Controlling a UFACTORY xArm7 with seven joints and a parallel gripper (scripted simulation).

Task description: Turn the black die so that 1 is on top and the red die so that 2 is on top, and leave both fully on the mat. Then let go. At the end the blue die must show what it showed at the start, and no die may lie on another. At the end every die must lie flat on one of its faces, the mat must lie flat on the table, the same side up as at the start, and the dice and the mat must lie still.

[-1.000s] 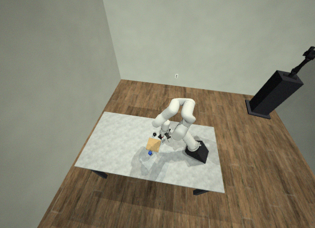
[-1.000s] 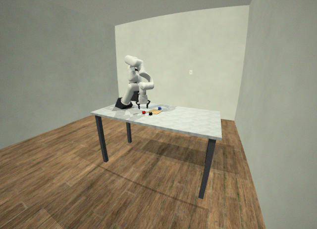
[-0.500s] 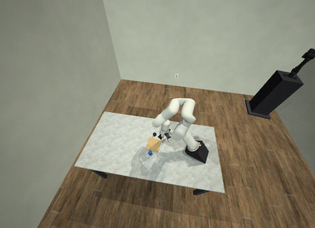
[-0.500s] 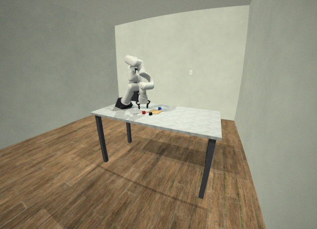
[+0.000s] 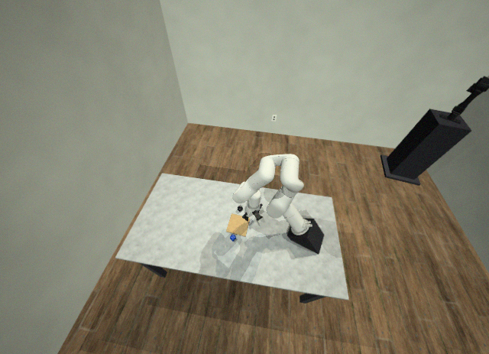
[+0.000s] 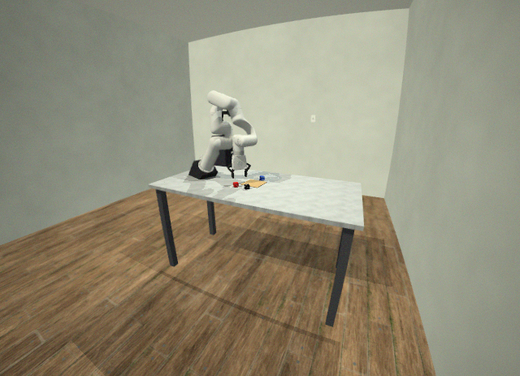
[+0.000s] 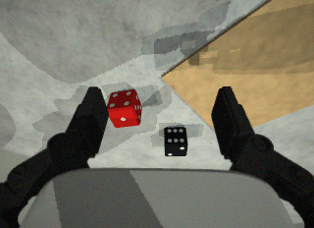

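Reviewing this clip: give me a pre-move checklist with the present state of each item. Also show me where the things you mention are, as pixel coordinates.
1. Pincer (image 5: 251, 216) (image 6: 240, 175) (image 7: 159, 100) open, holding nothing: ok.
2. Black die (image 5: 239, 208) (image 6: 246, 186) (image 7: 176, 141) fully on the mat (image 5: 238, 225) (image 6: 254, 183) (image 7: 255, 71): not ok, it lies on the table (image 5: 177, 224) (image 6: 310, 196) (image 7: 44, 36).
3. Red die (image 6: 236, 184) (image 7: 125, 108) fully on the mat: not ok, it lies beside it.
4. Black die showing 1 on top: not ok, 6 is up.
5. Red die showing 2 on top: not ok, 4 is up.
6. Blue die (image 5: 233, 237) (image 6: 262, 178) showing its starting number: cannot tell.
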